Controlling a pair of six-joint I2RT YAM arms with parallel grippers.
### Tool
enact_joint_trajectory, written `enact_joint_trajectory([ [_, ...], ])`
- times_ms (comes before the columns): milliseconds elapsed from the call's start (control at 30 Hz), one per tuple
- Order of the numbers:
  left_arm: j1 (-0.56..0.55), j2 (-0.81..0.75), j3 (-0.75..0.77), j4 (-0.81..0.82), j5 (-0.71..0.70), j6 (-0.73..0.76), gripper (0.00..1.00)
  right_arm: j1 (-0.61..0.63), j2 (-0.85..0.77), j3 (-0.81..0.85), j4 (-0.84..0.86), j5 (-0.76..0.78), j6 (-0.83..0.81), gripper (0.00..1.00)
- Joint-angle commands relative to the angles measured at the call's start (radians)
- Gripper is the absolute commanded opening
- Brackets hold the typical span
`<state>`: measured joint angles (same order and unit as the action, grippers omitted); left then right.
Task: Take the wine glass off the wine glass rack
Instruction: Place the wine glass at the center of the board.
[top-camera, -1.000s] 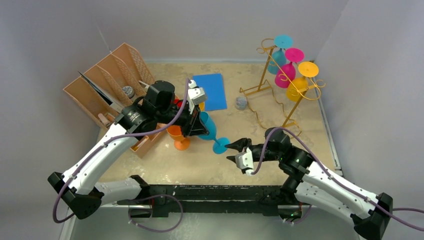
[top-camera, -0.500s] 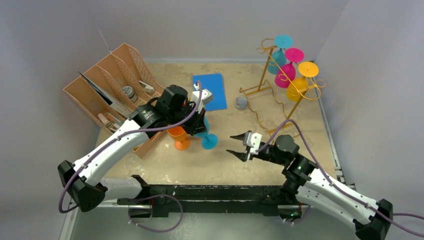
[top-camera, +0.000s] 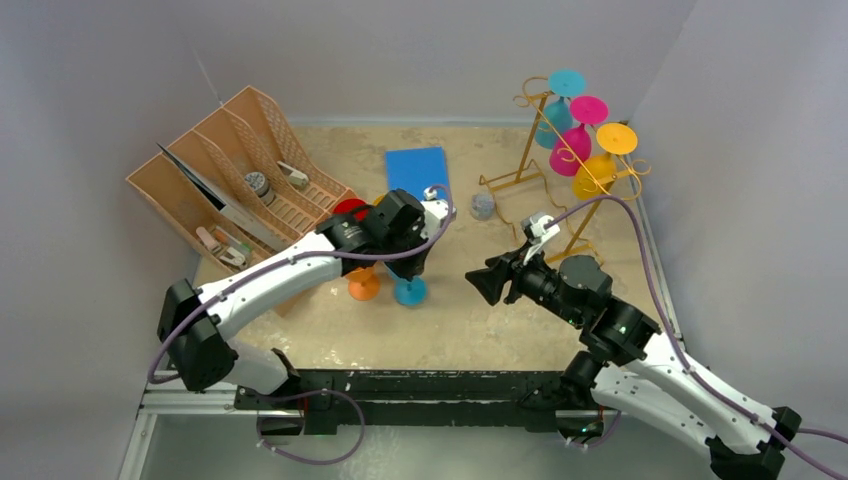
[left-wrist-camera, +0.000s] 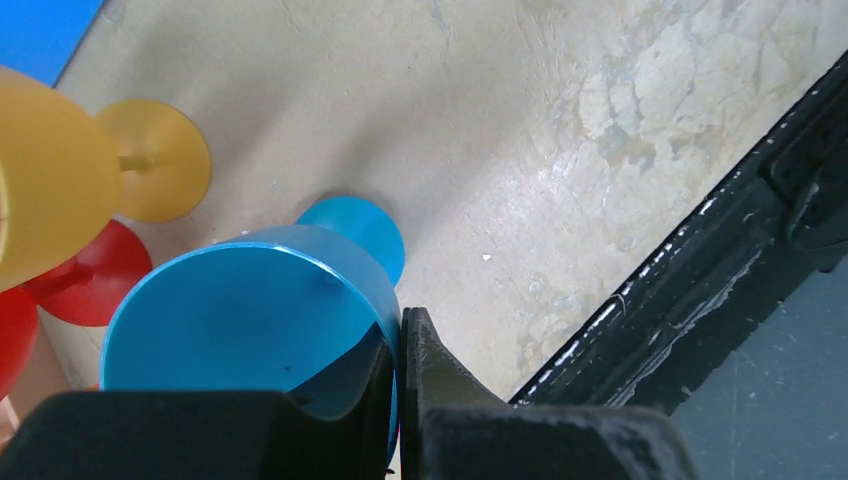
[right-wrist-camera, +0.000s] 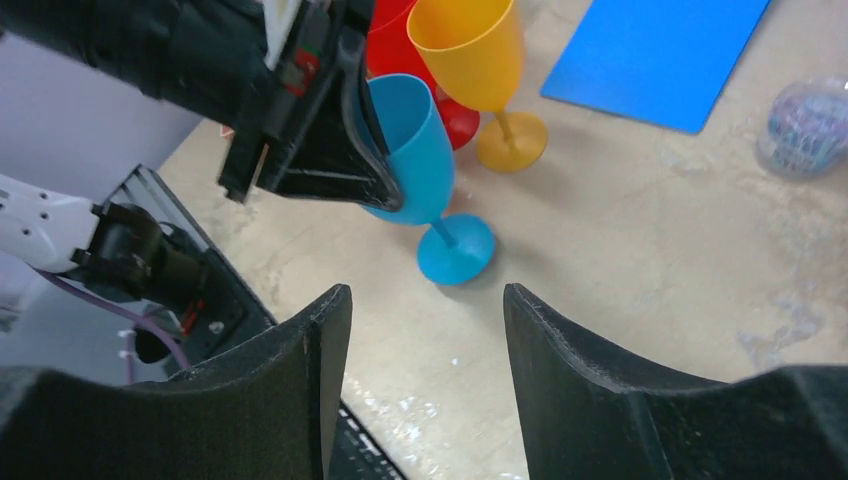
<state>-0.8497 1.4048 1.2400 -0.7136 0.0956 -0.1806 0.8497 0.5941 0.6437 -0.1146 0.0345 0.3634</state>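
Observation:
The gold wire wine glass rack (top-camera: 545, 178) stands at the back right. A teal glass (top-camera: 553, 118), a magenta glass (top-camera: 571, 150) and a yellow glass (top-camera: 596, 176) hang on it. My left gripper (top-camera: 416, 252) is shut on the rim of a blue wine glass (left-wrist-camera: 240, 320), one finger inside the bowl and one outside (left-wrist-camera: 400, 360). The glass is upright, its foot (top-camera: 409, 291) down at the table. It also shows in the right wrist view (right-wrist-camera: 415, 150). My right gripper (top-camera: 485, 283) is open and empty (right-wrist-camera: 428, 310), to the right of the blue glass and apart from it.
An orange glass (top-camera: 363, 285) and a red glass (top-camera: 350, 208) stand just left of the blue one. A brown slotted organizer tray (top-camera: 230, 170) is at the back left. A blue mat (top-camera: 418, 170) and a small grey ball (top-camera: 483, 206) lie mid-back. A black rail (left-wrist-camera: 700, 240) edges the front.
My left gripper has swung the blue glass from tilted to upright and lowered it beside the orange glass. My right gripper has let go of its foot and drawn back to the right, open.

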Motion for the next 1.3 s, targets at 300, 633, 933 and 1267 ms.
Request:
enact_joint_trajectory([
  [300,-0.031,0.053,0.032,0.114,-0.184,0.011,0.0,-0.001,-0.063,0.111,-0.205,-0.008,0.215,0.61],
  [633,-0.031,0.104,0.038,0.085,-0.156,0.038,0.0,-0.001,-0.084,0.113,-0.243,-0.012,0.228,0.61],
  [933,-0.031,0.093,0.03,0.083,-0.182,0.034,0.08,-0.001,-0.076,0.129,-0.25,-0.02,0.228,0.61],
  [1267,-0.03,0.053,0.038,0.072,-0.18,0.023,0.21,-0.002,-0.066,0.134,-0.269,-0.014,0.23,0.62],
])
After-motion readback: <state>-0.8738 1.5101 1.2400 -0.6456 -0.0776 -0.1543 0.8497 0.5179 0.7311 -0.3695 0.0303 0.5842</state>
